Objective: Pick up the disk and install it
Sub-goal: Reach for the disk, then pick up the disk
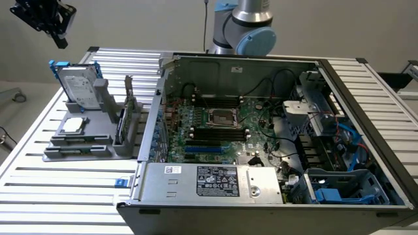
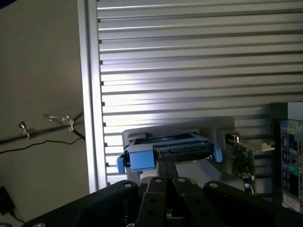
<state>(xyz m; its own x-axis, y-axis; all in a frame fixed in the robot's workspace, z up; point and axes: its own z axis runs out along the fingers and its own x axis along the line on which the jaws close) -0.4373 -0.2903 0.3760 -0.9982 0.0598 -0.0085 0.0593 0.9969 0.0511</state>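
From the exterior view, the arm [image 1: 245, 24] runs out past the top edge, and so does the upper part of the gripper [image 1: 60, 41]. The disk [image 1: 80, 87] stands with its lower end hidden behind the grey stand [image 1: 85, 142], its label print too small to read. The computer case [image 1: 261, 220] is cut off along the bottom edge. In the wrist view, the fingers [image 2: 161, 172] cover the middle of the disk's lower edge.

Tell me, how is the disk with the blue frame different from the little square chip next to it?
The disk stands upright in the grey holder; the chip lies flat on it. The disk is bigger and rectangular; the chip is small and square. The disk has a blue frame; the chip has none. Both are silvery.
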